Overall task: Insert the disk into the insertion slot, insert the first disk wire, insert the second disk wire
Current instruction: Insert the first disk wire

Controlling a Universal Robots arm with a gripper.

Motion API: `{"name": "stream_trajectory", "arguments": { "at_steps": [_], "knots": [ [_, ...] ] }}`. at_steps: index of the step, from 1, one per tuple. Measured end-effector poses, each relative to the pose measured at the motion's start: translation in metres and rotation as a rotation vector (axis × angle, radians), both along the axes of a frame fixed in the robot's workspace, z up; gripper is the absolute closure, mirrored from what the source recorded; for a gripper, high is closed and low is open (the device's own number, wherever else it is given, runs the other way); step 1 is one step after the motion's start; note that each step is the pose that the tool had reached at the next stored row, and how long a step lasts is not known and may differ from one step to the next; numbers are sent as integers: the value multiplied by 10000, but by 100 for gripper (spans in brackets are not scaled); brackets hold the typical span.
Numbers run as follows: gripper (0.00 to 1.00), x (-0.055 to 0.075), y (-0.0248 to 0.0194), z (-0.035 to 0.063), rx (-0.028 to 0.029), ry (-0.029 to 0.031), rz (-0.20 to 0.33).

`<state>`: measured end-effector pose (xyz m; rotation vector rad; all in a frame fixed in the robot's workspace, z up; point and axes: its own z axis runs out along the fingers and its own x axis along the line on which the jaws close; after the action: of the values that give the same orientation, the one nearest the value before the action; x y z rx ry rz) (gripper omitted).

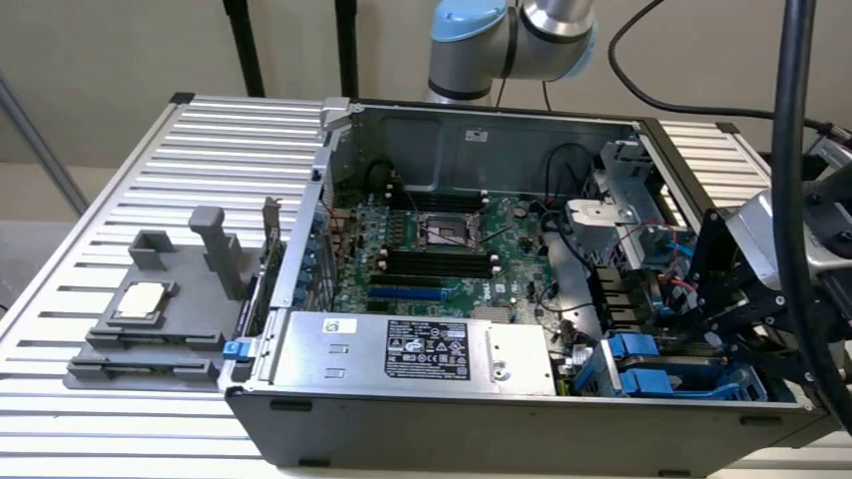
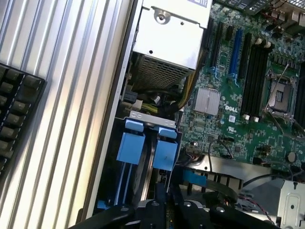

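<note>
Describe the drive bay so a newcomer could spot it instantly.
Find the open computer case. The drive bay sits in its near corner at the exterior view's right, beside the silver power-supply box. Its large bright blue clips set it apart.

Robotics lab: opened computer case [image 1: 533, 424] mid-frame on a ribbed aluminium worktop [image 1: 226, 140], robot arm [image 1: 466, 40] at top centre.

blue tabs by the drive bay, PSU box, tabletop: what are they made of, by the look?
The blue tabs: probably moulded plastic, matte and evenly coloured. The power-supply box: sheet metal, likely bare steel, with a dull silver sheen and a perforated vent panel. The tabletop: looks like aluminium profile, satin silver with parallel ribs.
</note>
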<state>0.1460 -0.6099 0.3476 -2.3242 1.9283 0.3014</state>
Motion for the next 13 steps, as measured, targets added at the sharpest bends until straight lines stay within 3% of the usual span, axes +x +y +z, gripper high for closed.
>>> {"name": "stream_trajectory", "arguments": {
  "at_steps": [9, 13],
  "knots": [
    [84, 0, 1, 0, -121, -1, -1185],
    [84, 0, 1, -1, -260, -11, -1648]
  ]
}}
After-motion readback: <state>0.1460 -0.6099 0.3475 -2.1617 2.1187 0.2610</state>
